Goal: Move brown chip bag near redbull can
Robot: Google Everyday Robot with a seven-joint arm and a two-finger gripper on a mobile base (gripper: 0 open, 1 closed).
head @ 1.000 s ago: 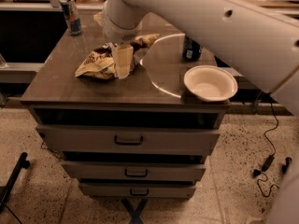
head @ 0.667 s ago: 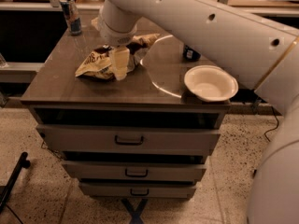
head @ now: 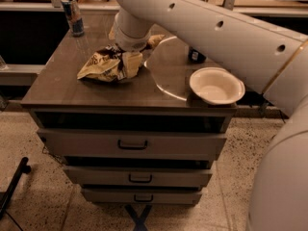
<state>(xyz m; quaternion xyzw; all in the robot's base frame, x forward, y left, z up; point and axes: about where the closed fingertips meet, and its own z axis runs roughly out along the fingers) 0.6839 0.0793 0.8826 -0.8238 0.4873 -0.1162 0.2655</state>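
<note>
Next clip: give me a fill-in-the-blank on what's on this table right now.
1. The gripper is down on the ___.
2. The chip bag lies apart from the redbull can, which stands ___.
3. The white bowl is ___.
4. Under the table top are ___ drawers.
Missing words: chip bag; upright; empty; three.

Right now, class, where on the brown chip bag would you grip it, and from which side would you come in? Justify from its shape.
Probably grip the brown chip bag at its crumpled middle, coming down from above. It lies flat on the cabinet top, so its edges offer little, while the foil bunches upward there. The gripper sits over that spot.
</note>
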